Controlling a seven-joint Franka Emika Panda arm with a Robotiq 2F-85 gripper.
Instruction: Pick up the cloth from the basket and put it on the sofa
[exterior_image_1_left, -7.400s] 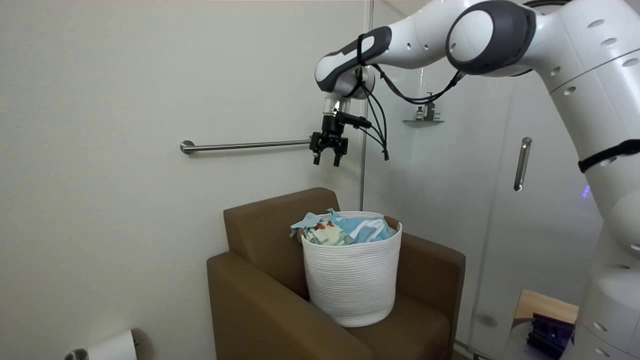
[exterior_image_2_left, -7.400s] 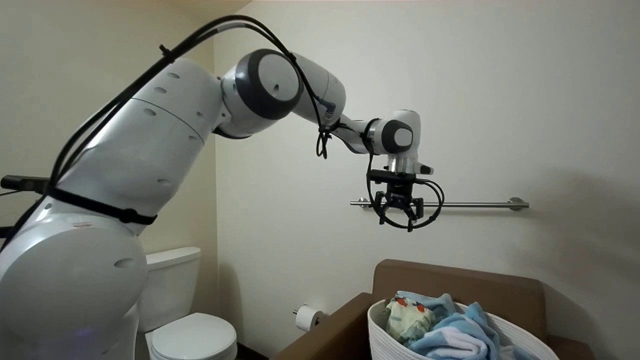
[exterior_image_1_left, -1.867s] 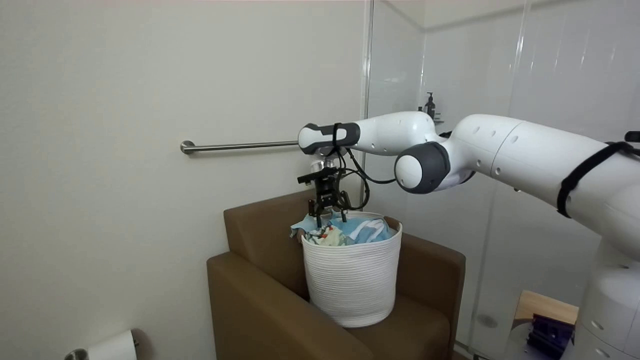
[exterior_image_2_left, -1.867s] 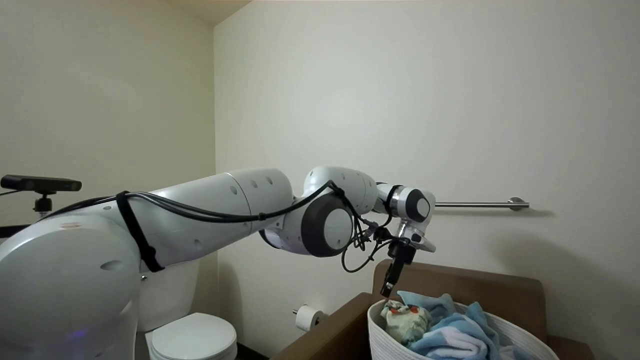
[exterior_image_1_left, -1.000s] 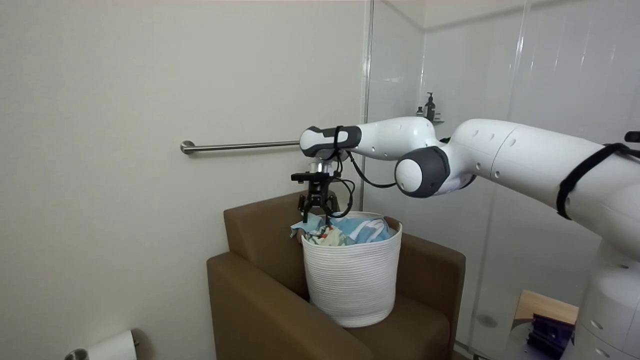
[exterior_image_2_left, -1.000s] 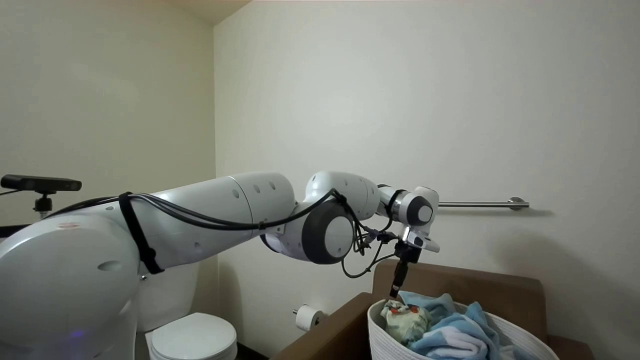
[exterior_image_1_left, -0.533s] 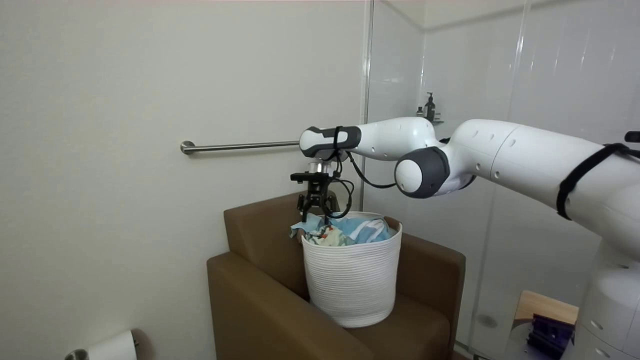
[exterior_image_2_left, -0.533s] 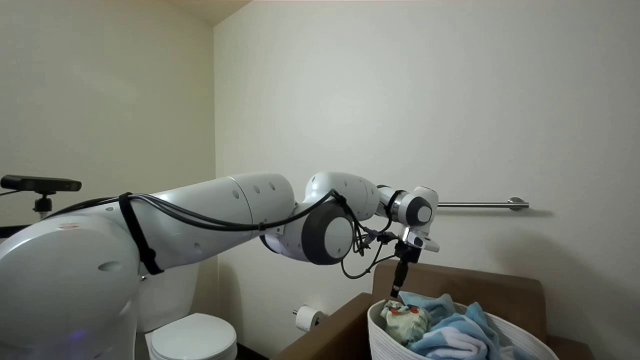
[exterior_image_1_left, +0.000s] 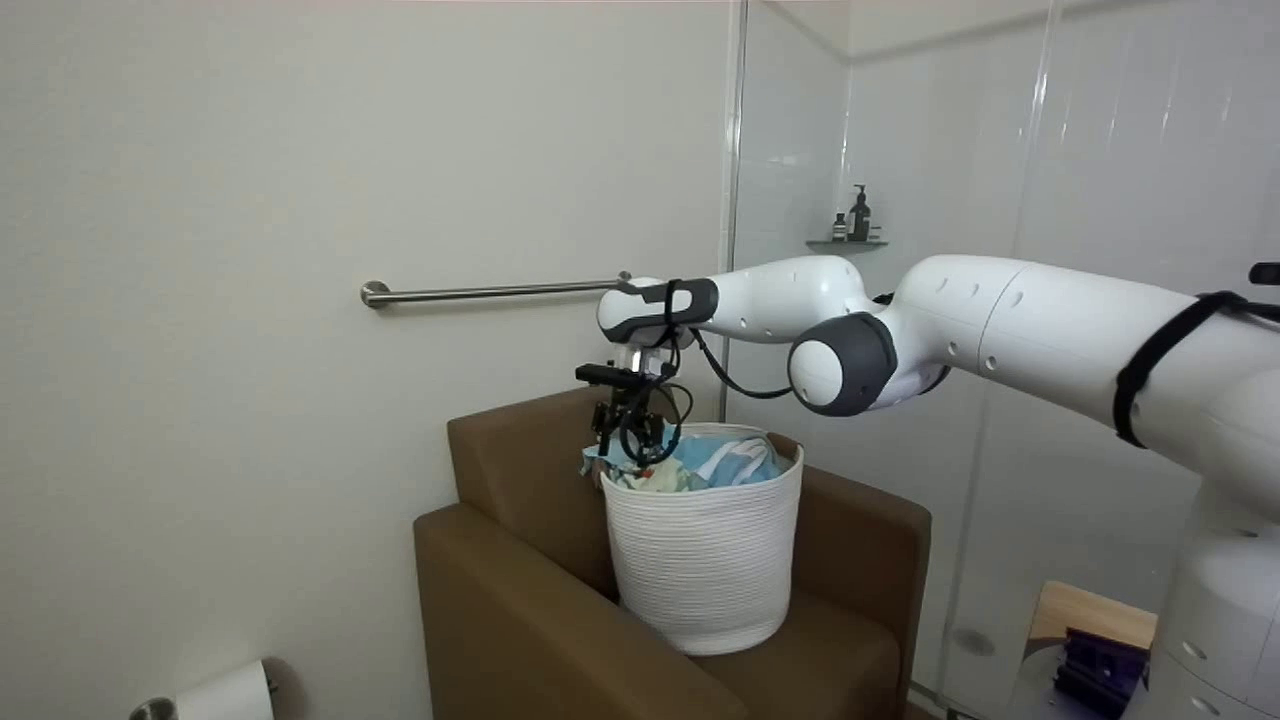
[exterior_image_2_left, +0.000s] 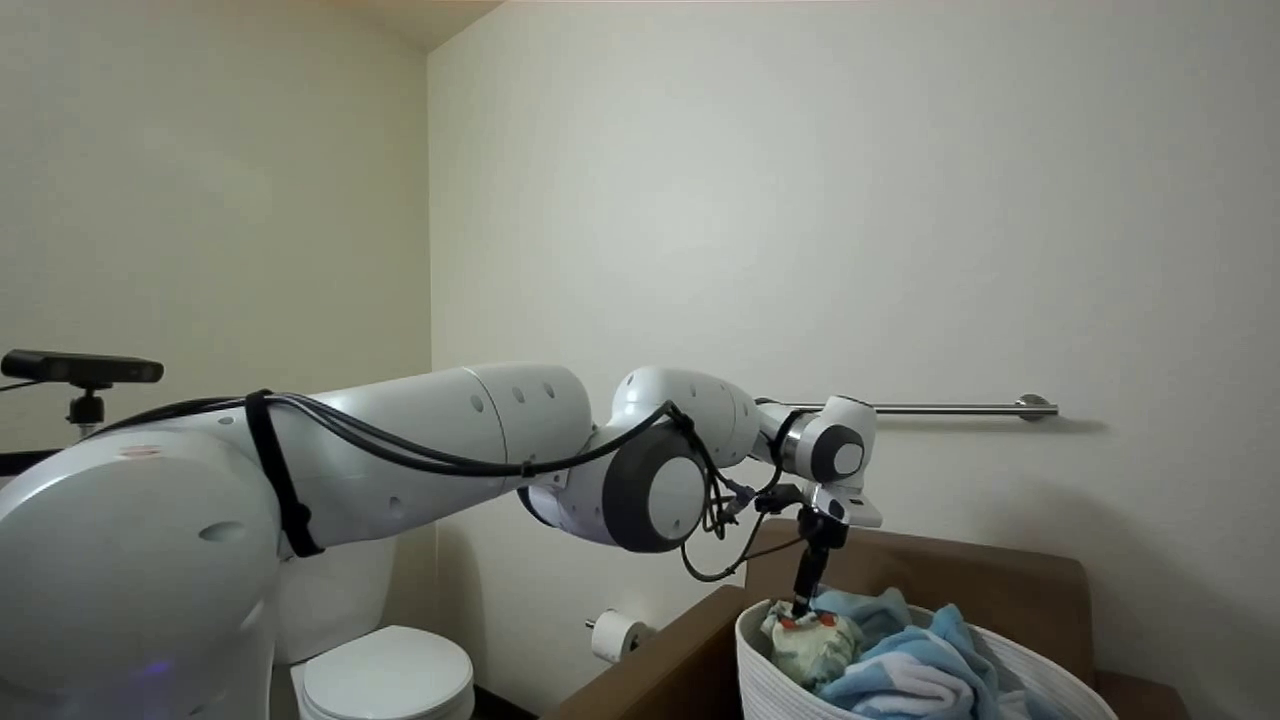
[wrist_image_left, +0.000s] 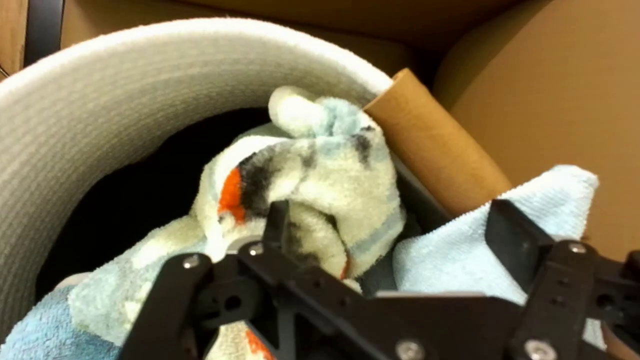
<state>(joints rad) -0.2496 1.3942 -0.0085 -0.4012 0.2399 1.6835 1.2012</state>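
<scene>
The cream cloth (wrist_image_left: 345, 170) with pale teal, black and orange patches lies bunched near the rim inside the white basket (exterior_image_1_left: 700, 570). It also shows in both exterior views, partly behind the gripper in one of them. The basket stands on the seat of the brown sofa (exterior_image_1_left: 560, 620). My gripper (wrist_image_left: 396, 225) points down at the cloths and is open. One finger (wrist_image_left: 276, 222) overlaps the cream cloth, the opposite finger (wrist_image_left: 512, 245) a light-blue cloth. In an exterior view the fingertips (exterior_image_2_left: 802, 606) reach the cream cloth's top; contact cannot be made out.
Light-blue and white cloths (exterior_image_2_left: 915, 675) fill the rest of the basket's top; a pale blue corner (wrist_image_left: 450, 255) drapes over the rim beside a brown handle (wrist_image_left: 435, 145). A metal bar (exterior_image_1_left: 490, 292) runs along the wall behind. A toilet (exterior_image_2_left: 385, 670) stands beside the arm.
Over several seconds the arm has come down from high above the basket. In the last half second the gripper has sunk further toward the cream cloth, staying open.
</scene>
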